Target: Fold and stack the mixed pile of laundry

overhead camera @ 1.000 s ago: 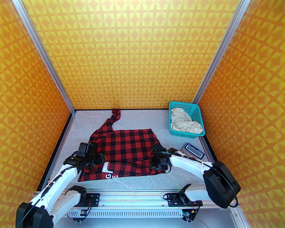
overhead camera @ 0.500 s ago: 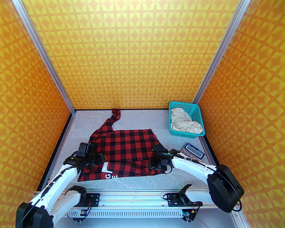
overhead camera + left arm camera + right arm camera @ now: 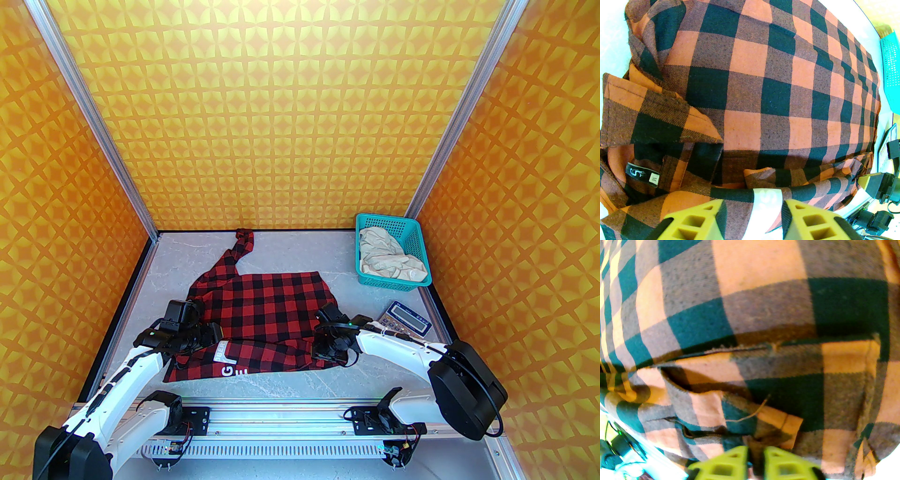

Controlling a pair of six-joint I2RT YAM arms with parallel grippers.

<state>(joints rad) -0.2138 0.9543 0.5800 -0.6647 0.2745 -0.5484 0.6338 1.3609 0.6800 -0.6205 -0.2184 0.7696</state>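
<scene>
**Item 1, shirt** [image 3: 267,304]. Red-and-black check, spread over the middle of the table [image 3: 290,384], with one sleeve trailing to the far wall. Its near strip is doubled over, and white lettering shows at near left. We judge it partly folded and not yet compact enough to stack.

**Item 2, left gripper** [image 3: 213,335]. It sits at the shirt's left edge, near the size label. From its wrist we record the fingers [image 3: 698,222] standing apart with a lettered band of cloth between them. We cannot tell whether they pinch it. It has not moved over the last second.

**Item 3, right gripper** [image 3: 323,352]. It sits at the shirt's near right corner. Its fingers [image 3: 782,465] are nearly together with a fold of check caught between them, so we judge it clamped on the shirt.
- Change: over the last second it has crept a little to the left, and the elbow has swung out and back. The corner has followed only slightly.
- Meaning: we take this for the start of drawing the right side in over the body, a fold barely begun.

**Item 4, cream garment** [image 3: 389,260]. It lies heaped in the basket [image 3: 412,234] at far right. Its own folding and the stacking both remain to be done.

**Item 5, calculator** [image 3: 408,321]. It lies right of the shirt, beside the right arm and apart from the cloth. It has no part in the job.
</scene>
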